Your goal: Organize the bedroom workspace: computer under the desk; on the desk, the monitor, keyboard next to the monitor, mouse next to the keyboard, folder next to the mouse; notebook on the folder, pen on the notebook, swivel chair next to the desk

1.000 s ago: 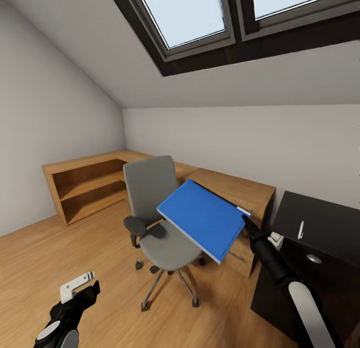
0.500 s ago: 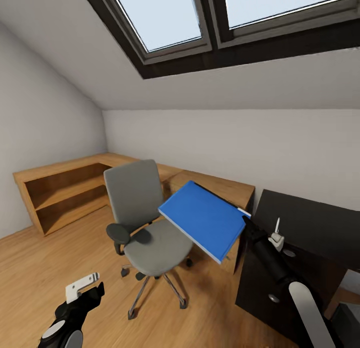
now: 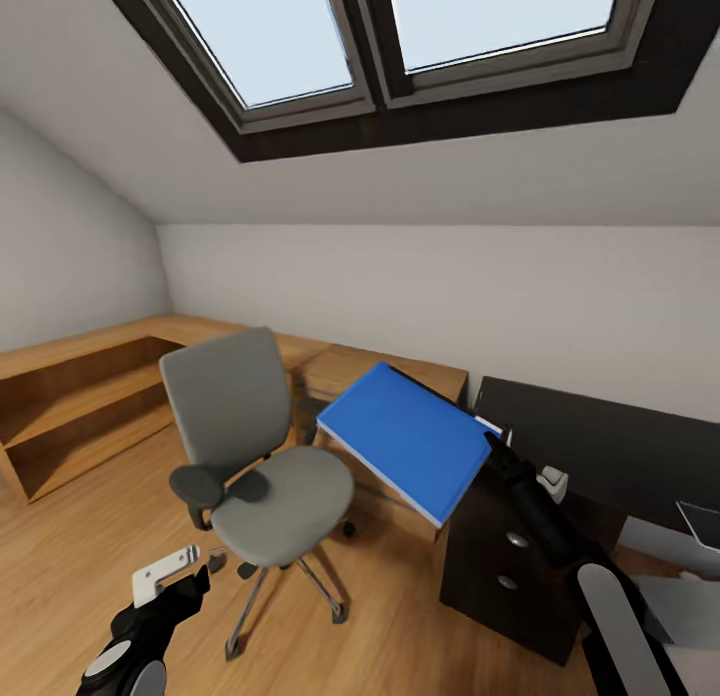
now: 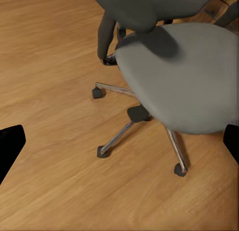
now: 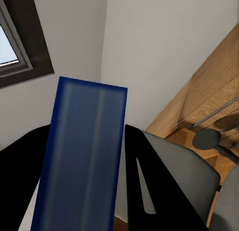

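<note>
One folder (image 3: 408,438), blue, held in the air by the right claw (image 3: 492,442) at its right corner; claw clenched on it. Folder tilted, long axis running from the claw down toward the one swivel chair (image 3: 262,456). Black table (image 3: 590,446) just beside. Left claw (image 3: 168,582) low, fingers spread, holding nothing.

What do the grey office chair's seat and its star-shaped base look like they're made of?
The grey office chair's seat looks like matte fabric upholstery: flat grey, no shine, softly rounded edges. Its star-shaped base seems to be polished metal, likely chrome, judging by the bright reflective spokes; the casters look like black plastic.
</note>
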{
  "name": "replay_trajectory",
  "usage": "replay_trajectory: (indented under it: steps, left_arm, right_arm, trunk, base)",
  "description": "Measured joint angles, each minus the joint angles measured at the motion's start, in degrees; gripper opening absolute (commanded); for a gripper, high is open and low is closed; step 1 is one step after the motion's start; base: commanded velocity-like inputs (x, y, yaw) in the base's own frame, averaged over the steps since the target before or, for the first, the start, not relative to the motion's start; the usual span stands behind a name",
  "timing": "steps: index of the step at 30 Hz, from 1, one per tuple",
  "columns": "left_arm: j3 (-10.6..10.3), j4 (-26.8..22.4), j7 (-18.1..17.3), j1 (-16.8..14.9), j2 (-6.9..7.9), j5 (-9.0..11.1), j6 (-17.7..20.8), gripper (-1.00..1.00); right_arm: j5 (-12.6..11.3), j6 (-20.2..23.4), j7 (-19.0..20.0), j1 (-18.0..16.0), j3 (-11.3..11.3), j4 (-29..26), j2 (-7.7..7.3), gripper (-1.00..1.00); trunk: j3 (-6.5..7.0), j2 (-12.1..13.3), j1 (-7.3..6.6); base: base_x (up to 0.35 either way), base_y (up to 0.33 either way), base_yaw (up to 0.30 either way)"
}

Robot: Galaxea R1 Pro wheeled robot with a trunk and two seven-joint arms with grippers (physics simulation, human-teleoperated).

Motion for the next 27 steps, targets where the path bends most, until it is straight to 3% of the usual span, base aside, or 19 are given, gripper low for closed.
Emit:
replay_trajectory:
  steps: [15,27]
  left_arm:
    - [0.0,0.1,0.0,0.0,0.06,0.0,0.0,1.0]
    - [-0.1,0.6,0.0,0.0,-0.04,0.0,0.0,1.0]
  right_arm:
    - [-0.3,0.1,0.1,0.0,0.4,1.5,0.22,-1.0]
    - [-0.2,0.0,0.0,0.0,0.1,2.0,0.2,-1.0]
  trunk:
    - [2.69,6.0,-3.3]
    - [4.85,10.8,-5.93]
  base:
    - [0.0,0.0,-0.011]
    - [0.0,0.0,-0.228]
